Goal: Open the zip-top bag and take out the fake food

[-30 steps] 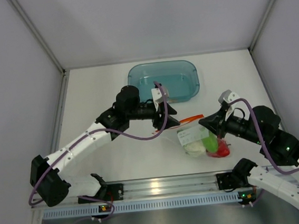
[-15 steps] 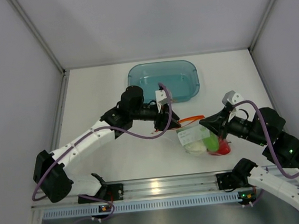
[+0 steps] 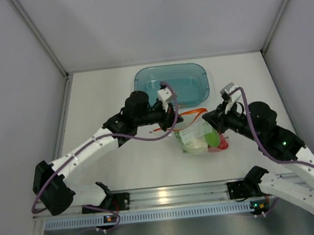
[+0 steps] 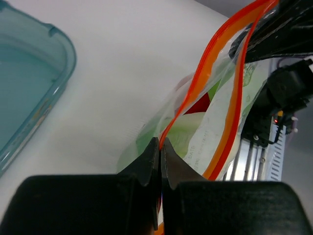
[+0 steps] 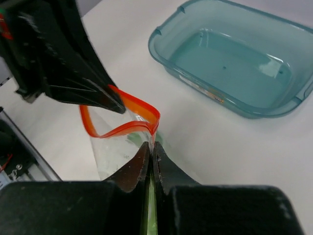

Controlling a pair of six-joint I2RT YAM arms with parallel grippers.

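Left arm (image 3: 93,148) runs from its base at 7 o'clock up to table (image 3: 105,94) centre, wrist aimed at 3 o'clock. Left gripper (image 3: 173,116) (image 4: 160,143): jaws pressed together, pinching one lip of the orange zip strip (image 3: 194,113) (image 4: 215,54) (image 5: 128,126). Right arm (image 3: 276,139) comes from 5 o'clock, elbow raised, wrist aimed at 9 o'clock. Right gripper (image 3: 217,121) (image 5: 150,147): jaws pressed together on the other lip.

Zip-top bag (image 3: 195,135) (image 4: 217,125) (image 5: 112,147) sits at centre between the two grippers, at 6 o'clock of the teal bin (image 3: 169,67) (image 4: 66,49) (image 5: 195,84). Mouth faces 12 o'clock, body trails toward 6. Strip's long axis runs about 9-to-3, lips parted into a loop.

Fake food inside, at the bag's bottom: pale cabbage (image 3: 193,144) (image 4: 183,128), green cucumber (image 3: 212,140), red pepper (image 3: 224,142) (image 4: 198,105).
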